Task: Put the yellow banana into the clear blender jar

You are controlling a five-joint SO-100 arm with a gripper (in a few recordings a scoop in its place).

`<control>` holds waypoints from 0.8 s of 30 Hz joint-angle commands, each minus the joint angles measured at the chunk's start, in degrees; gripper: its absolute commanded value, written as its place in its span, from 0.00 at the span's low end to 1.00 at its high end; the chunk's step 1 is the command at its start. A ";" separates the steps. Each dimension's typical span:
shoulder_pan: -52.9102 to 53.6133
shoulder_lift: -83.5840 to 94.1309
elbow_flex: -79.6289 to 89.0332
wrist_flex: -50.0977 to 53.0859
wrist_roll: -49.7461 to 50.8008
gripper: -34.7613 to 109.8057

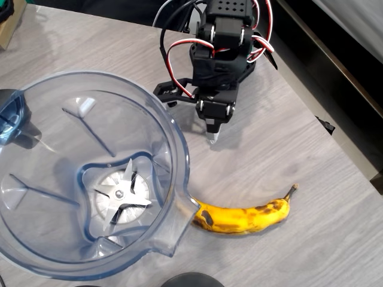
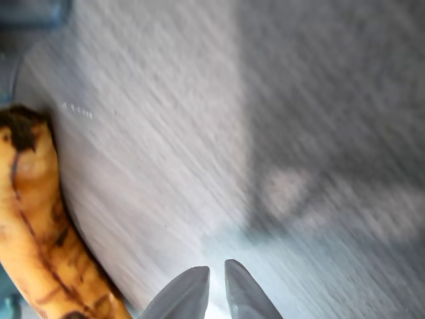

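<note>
The yellow banana (image 1: pixel 246 215) lies flat on the grey wood-grain table, its brown-spotted body curving right of the jar's pour spout; it also runs down the left edge of the wrist view (image 2: pixel 40 232). The clear blender jar (image 1: pixel 36 263) stands at the left, very large, with a silver blade (image 1: pixel 121 194) at its bottom. My gripper (image 1: pixel 213 136) hangs over bare table above the banana, clearly apart from it. In the wrist view the two fingertips (image 2: pixel 214 282) nearly touch, with nothing between them.
The black arm (image 1: pixel 221 54) with red and white wires rises at the top centre. The table's right edge (image 1: pixel 335 143) runs diagonally down the right side. A dark round object (image 1: pixel 191 280) sits at the bottom edge below the jar's spout.
</note>
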 commanded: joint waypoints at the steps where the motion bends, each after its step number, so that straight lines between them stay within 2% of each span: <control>1: -2.46 1.67 0.62 -0.18 -0.26 0.24; 11: -8.61 1.76 0.62 -1.32 -0.53 0.24; 14: -7.29 1.76 0.62 -1.32 -9.76 0.24; 19: -8.96 1.76 0.53 -5.36 -9.32 0.24; 20: -7.91 1.76 0.53 -7.21 -11.95 0.24; 21: -5.89 1.76 0.53 -10.02 -20.48 0.24; 22: -4.75 1.76 0.53 -12.83 -24.52 0.24; 24: -4.66 1.76 0.26 -14.68 -23.82 0.24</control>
